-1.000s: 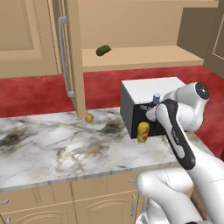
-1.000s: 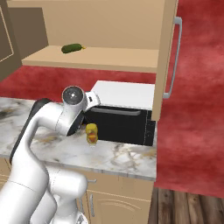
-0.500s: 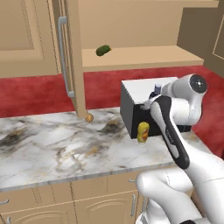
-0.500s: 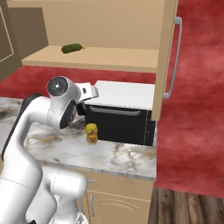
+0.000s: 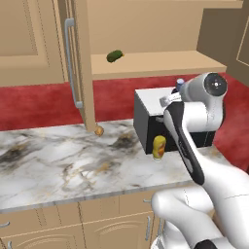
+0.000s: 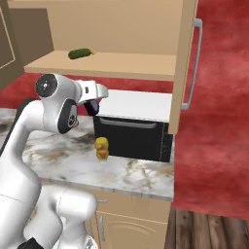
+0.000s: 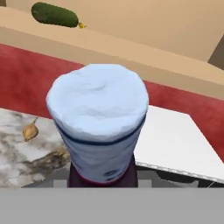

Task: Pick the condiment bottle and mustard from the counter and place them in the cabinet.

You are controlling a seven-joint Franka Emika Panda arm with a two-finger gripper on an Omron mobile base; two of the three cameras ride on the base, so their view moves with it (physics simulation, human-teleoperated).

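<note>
While the condiment bottle stands upright above the microwave, the hand is closed around it.

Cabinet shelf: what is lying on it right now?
A green pickle-like thing lies on the cabinet shelf. The mustard stands on the counter; the arm is below the shelf.

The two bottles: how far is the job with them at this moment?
Done: nothing, the cabinet shelf holds just a green pickle. In hand: the condiment bottle sits lifted in the gripper, above the microwave. Left: shelve it, then fetch the mustard standing on the counter.
</note>
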